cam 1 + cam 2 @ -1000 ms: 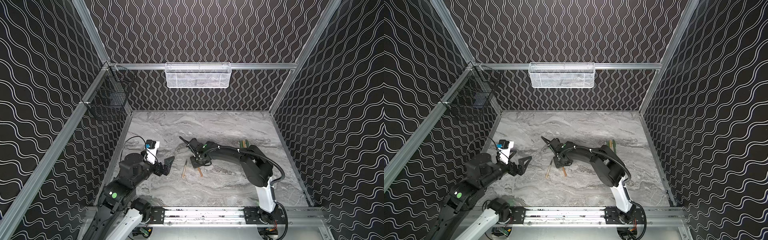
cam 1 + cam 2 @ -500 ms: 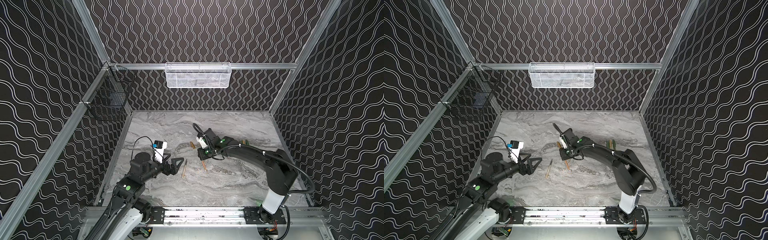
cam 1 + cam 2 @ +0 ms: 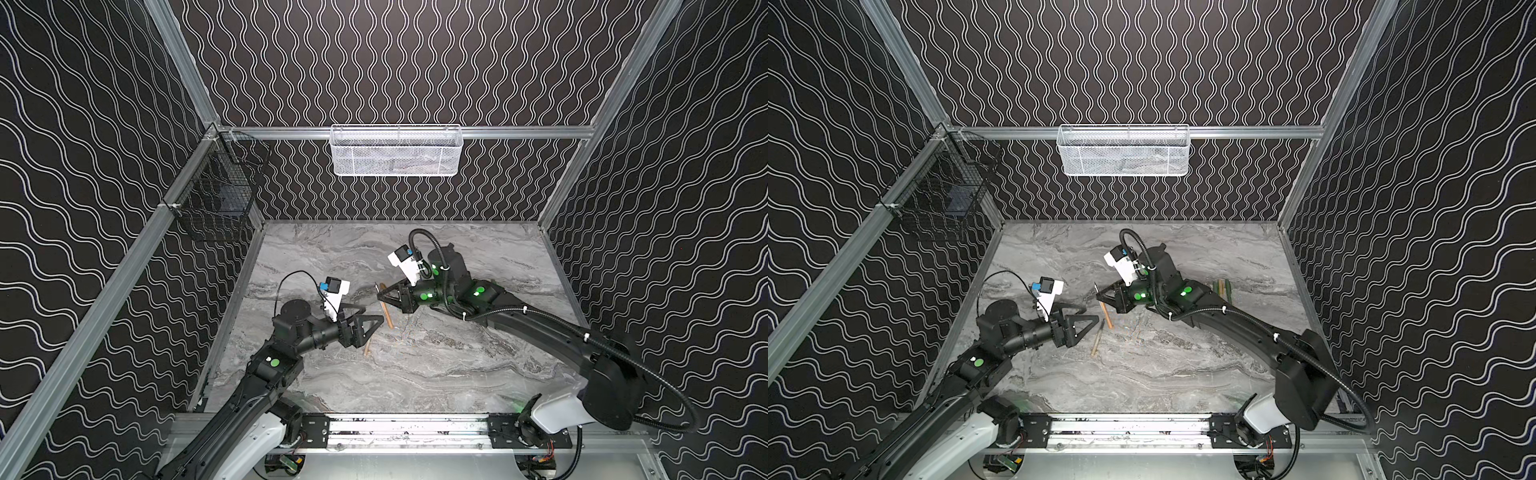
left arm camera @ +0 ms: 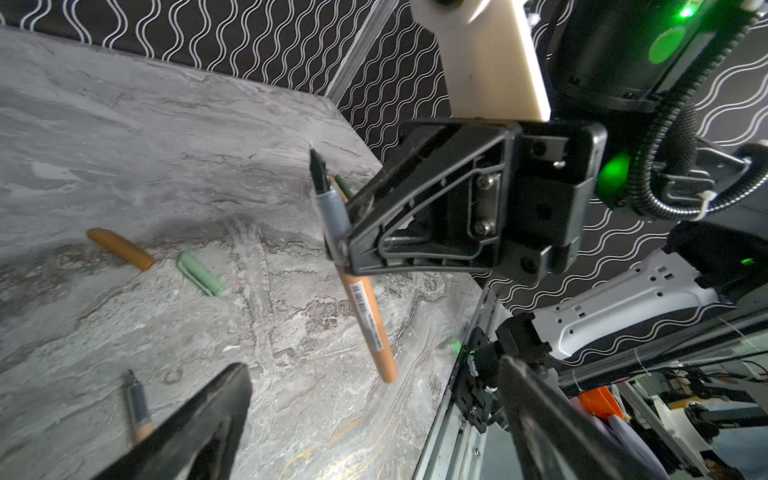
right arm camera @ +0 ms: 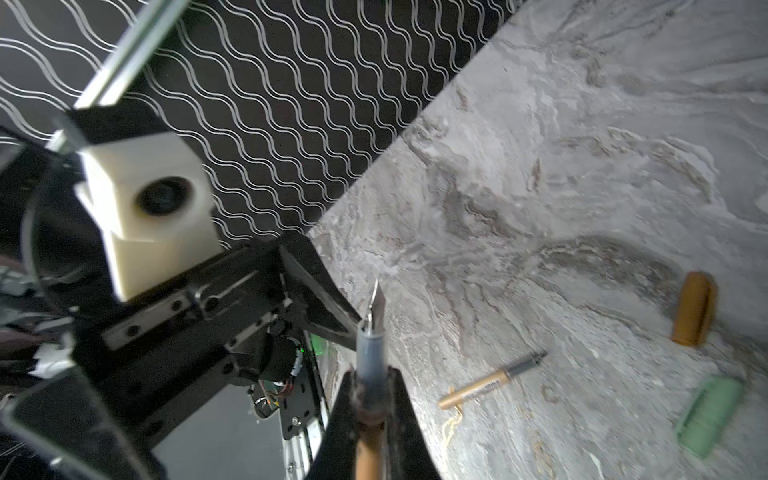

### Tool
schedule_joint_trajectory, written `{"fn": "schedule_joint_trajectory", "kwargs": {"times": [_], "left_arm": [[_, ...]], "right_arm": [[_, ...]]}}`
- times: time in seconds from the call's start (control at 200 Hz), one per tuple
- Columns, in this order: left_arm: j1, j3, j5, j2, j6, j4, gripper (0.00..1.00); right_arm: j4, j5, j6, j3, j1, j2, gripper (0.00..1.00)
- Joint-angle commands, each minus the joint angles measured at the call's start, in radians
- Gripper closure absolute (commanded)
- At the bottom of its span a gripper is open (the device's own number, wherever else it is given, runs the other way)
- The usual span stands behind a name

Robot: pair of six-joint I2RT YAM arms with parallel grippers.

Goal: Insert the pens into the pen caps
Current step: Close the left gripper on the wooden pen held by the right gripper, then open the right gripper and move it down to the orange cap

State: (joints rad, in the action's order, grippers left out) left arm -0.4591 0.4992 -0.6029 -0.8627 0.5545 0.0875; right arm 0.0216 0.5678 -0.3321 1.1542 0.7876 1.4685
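pinching a tan-orange pen (image 3: 387,312) just below its grey neck, the right gripper (image 3: 380,293) held it clear of the table (image 3: 415,374) at mid-frame, dark tip up. the left gripper (image 3: 373,314) stood spread and empty, lower left of it. with no cap in hand, i judged a slanted pen could slip or miss a cap's mouth. the tan-orange cap (image 4: 120,249) and pale green cap (image 4: 200,274) lay near each other, not touching. a second pen (image 3: 368,345) beside the left fingers could get nudged.
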Motion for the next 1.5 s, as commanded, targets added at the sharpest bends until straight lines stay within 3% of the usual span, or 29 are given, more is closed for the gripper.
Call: {"fn": "schedule_joint_trajectory", "kwargs": {"times": [0.0, 0.135, 0.32, 0.415, 0.581, 0.676, 0.881, 1.056, 1.221, 1.496], "left_arm": [[-0.003, -0.002, -0.079, -0.022, 0.048, 0.14, 0.15], [-0.013, 0.001, -0.159, -0.074, 0.09, 0.243, 0.28], [-0.031, 0.003, -0.184, -0.097, 0.107, 0.303, 0.49], [-0.034, 0.0, -0.191, -0.102, 0.116, 0.323, 0.65], [-0.034, 0.002, -0.168, -0.086, 0.098, 0.271, 0.92], [-0.033, 0.019, -0.134, -0.068, 0.072, 0.175, 1.0], [0.035, 0.2, 0.046, -0.035, -0.1, -0.364, 1.0], [0.118, 0.363, 0.104, -0.06, -0.218, -0.695, 1.0], [0.13, 0.378, 0.021, -0.073, -0.288, -0.741, 1.0], [0.129, 0.312, -0.119, -0.011, -0.297, -0.652, 1.0]], "right_arm": [[-0.167, 0.072, -0.042, -0.026, 0.006, -0.034, 0.97], [-0.276, 0.083, -0.065, -0.08, 0.016, -0.072, 0.97], [-0.368, 0.109, -0.102, -0.112, 0.021, -0.081, 0.97], [-0.406, 0.102, -0.109, -0.131, 0.026, -0.086, 0.97], [-0.41, 0.091, -0.111, -0.137, 0.025, -0.085, 0.97], [-0.408, 0.084, -0.114, -0.138, 0.026, -0.081, 0.95], [-0.251, -0.031, -0.096, -0.103, -0.008, -0.053, 0.63], [-0.012, -0.139, -0.041, 0.001, -0.064, 0.038, 0.57], [0.167, -0.277, 0.047, 0.131, -0.075, 0.19, 0.56], [0.557, -0.42, 0.132, 0.536, -0.095, 0.606, 0.56]]}}
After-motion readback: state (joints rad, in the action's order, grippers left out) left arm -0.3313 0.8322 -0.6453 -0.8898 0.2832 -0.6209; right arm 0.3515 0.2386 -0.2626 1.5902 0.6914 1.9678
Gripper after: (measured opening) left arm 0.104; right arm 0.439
